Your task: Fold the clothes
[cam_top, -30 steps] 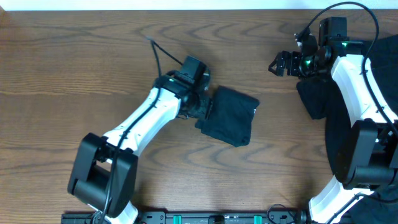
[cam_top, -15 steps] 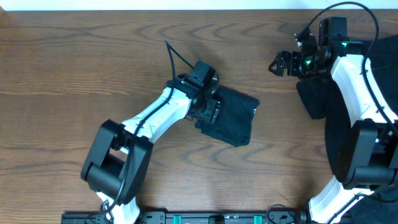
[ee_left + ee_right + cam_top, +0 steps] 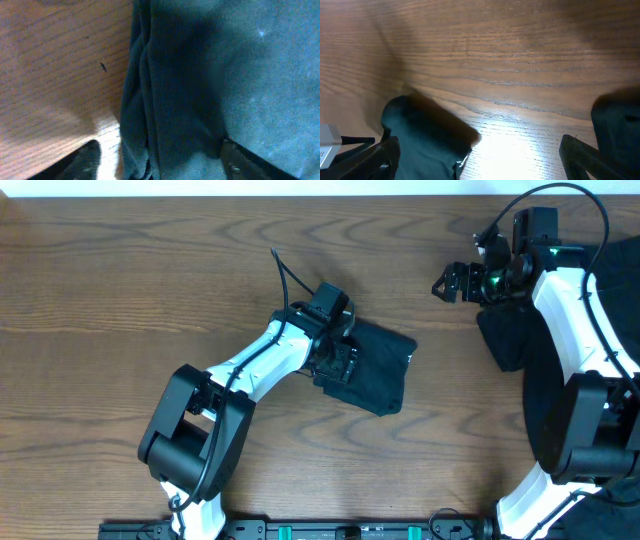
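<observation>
Item 1, near edge: the left arm (image 3: 250,368) rises from the lower left and the right arm (image 3: 578,315) from the lower right, both white with black joints, on a brown wood-grain table (image 3: 120,290). Item 2, mid-table: folded garment (image 3: 382,370), dark navy, a small squarish packet lying flat and slightly askew, with a white tag (image 3: 409,358) at its right edge. Item 3: left gripper (image 3: 340,362), set over the left edge of the folded garment. The wrist view shows its fingers (image 3: 239,159) spread wide, one over bare wood and one over cloth, with the stacked fold edges running between them and not pinched as far as can be seen. A black cable (image 3: 285,280) loops up from this arm's wrist. Item 4, right side: loose pile of clothes (image 3: 612,300), dark, lying along the table's right edge under and beside the right arm, with one flap (image 3: 505,340) reaching inward. Item 5, farther back: right gripper (image 3: 447,283), well apart from the folded garment, pointing left over bare wood just past that flap, jaws fully spread and holding nothing. Its wrist view shows dark cloth near both fingertips and bare table between them. Item 6, far edge: pale strip (image 3: 300,188) beyond the table.
</observation>
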